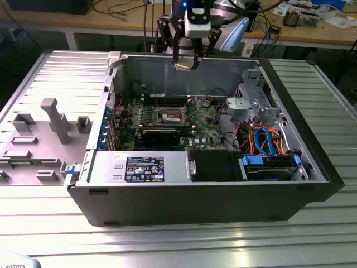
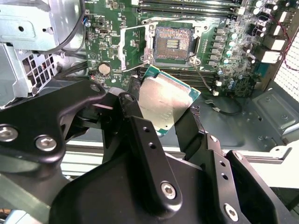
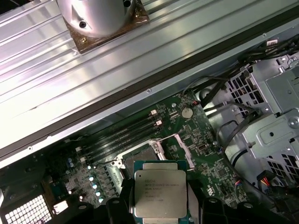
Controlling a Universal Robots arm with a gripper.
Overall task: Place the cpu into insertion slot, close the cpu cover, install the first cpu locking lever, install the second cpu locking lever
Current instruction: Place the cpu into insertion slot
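Observation:
My gripper (image 1: 186,60) hangs above the back wall of the open computer case (image 1: 312,184), shut on the cpu (image 1: 184,65). In both wrist views the cpu (image 2: 166,105) (image 3: 160,193) is a flat silver-topped square on a green board, pinched at two opposite edges by the black fingers (image 2: 133,112). The insertion slot (image 1: 172,116) (image 2: 173,43) lies bare on the motherboard below, some way off from the chip. The cpu cover (image 2: 133,46) (image 3: 183,149) stands swung open at one side of the slot. A thin metal locking lever (image 2: 205,79) juts out from a corner of the slot.
A black graphics card (image 1: 162,134) lies just in front of the slot. A power supply (image 1: 139,167) fills the case's front. A metal drive cage (image 1: 251,103) and blue and orange cables (image 1: 268,139) stand at the exterior view's right. A grey fixture (image 1: 53,120) sits outside at the exterior view's left.

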